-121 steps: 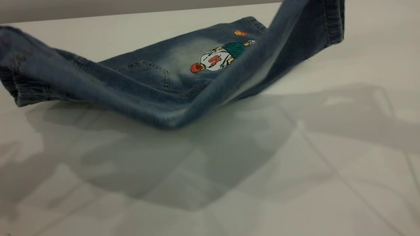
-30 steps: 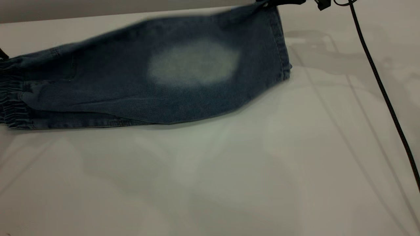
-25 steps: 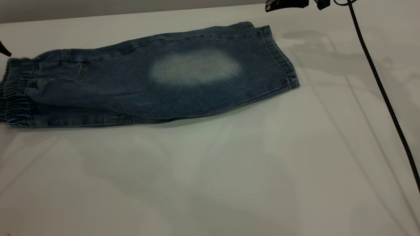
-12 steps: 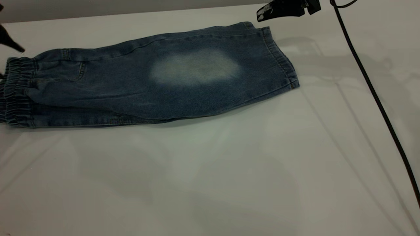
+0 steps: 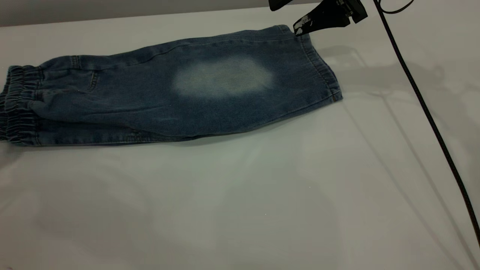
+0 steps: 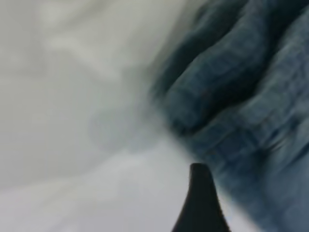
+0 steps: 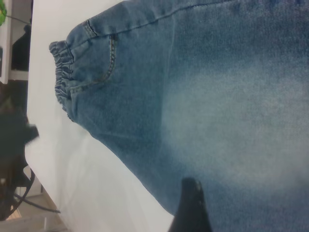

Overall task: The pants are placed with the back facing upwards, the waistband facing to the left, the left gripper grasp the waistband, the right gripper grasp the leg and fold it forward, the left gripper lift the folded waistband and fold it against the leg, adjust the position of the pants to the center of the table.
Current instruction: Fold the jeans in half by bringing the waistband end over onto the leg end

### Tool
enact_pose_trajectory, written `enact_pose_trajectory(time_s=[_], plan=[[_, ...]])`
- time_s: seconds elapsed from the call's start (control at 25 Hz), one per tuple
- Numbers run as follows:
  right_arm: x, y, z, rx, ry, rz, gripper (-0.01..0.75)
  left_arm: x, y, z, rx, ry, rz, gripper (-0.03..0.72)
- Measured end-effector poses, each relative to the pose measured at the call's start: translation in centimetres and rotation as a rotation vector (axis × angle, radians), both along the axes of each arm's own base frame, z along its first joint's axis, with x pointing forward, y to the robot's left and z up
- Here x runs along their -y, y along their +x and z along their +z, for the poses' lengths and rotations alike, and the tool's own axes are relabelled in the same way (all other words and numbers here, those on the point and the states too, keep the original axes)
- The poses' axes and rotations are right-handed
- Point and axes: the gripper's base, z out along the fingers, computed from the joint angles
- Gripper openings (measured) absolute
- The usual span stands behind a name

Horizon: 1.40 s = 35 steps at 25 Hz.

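The pants (image 5: 150, 101) lie flat on the table (image 5: 262, 195), folded lengthwise. The gathered waistband (image 5: 18, 107) is at the left. The leg (image 5: 223, 77) with the pale oval lies on top, its hem (image 5: 322, 69) to the right. My right gripper (image 5: 284, 18) hovers open just above the hem's far corner and holds nothing. In the right wrist view one dark finger (image 7: 192, 208) hangs over the leg (image 7: 231, 121), with the waistband (image 7: 60, 79) farther off. The left gripper is out of the exterior view. Its wrist view shows one finger (image 6: 200, 205) beside the blurred waistband (image 6: 231, 96), holding nothing.
A thin black cable (image 5: 423, 108) trails from the right arm down across the table's right side. The table's back edge (image 5: 150, 15) runs just behind the pants. Bare tabletop spreads in front of and to the right of the pants.
The leg was laid over the other and both grippers let go. Over the last second the right gripper came down and left toward the hem. The left gripper drew out of the exterior view.
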Motion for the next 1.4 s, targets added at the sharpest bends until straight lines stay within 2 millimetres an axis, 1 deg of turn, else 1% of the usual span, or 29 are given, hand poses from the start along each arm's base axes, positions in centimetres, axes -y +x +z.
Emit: enact_pose_trajectory(time_s=[0.08,0.16,0.28,0.4,0.64,0.84,0.96,1.04,1.12,1.2,1.28,1.4], plan=[[0.0,0.0,0.0,-0.001,0.002,0.001,0.477,0.4,-1.3,-0.5,-0.075,0.013,-0.024,0.479],[0.0,0.0,0.0,-0.002,0.003,0.002,0.477,0.4,-2.1,-0.9,-0.126,0.029,-0.044,0.479],[-0.6,-0.2,0.0,0.005,0.001,0.019,0.477,0.5,-2.5,-1.1,-0.165,0.040,-0.084,0.479],[-1.4,-0.5,0.0,0.011,-0.001,0.041,0.477,0.4,-2.6,-1.1,-0.165,0.065,-0.119,0.479],[-3.0,-1.0,0.0,0.018,0.000,0.083,0.477,0.4,-1.8,-0.9,-0.062,0.103,-0.191,0.475],[-3.2,-1.2,0.0,0.023,-0.004,0.095,0.477,-0.4,-1.0,-0.9,0.025,0.201,-0.185,0.456],[-3.2,-1.2,0.0,0.024,-0.007,0.096,0.477,-0.9,-0.8,-0.9,0.042,0.278,-0.203,0.447],[-3.2,-1.2,-0.1,0.025,-0.010,0.098,0.477,-1.1,-0.7,-0.8,0.048,0.292,-0.180,0.444],[-3.1,-1.2,-0.1,0.026,-0.016,0.102,0.477,-1.0,-0.7,-0.9,0.049,0.280,-0.178,0.442],[-3.2,-1.2,-0.1,0.025,-0.013,0.100,0.477,-1.1,-0.5,-1.0,0.053,0.258,-0.228,0.440],[-3.1,-1.2,-0.1,0.024,-0.014,0.101,0.477,-1.6,-0.2,-1.4,0.056,0.236,-0.276,0.438],[-3.1,-1.3,-0.1,0.022,-0.017,0.111,0.477,-2.1,0.5,-1.9,0.066,0.151,-0.298,0.438]])
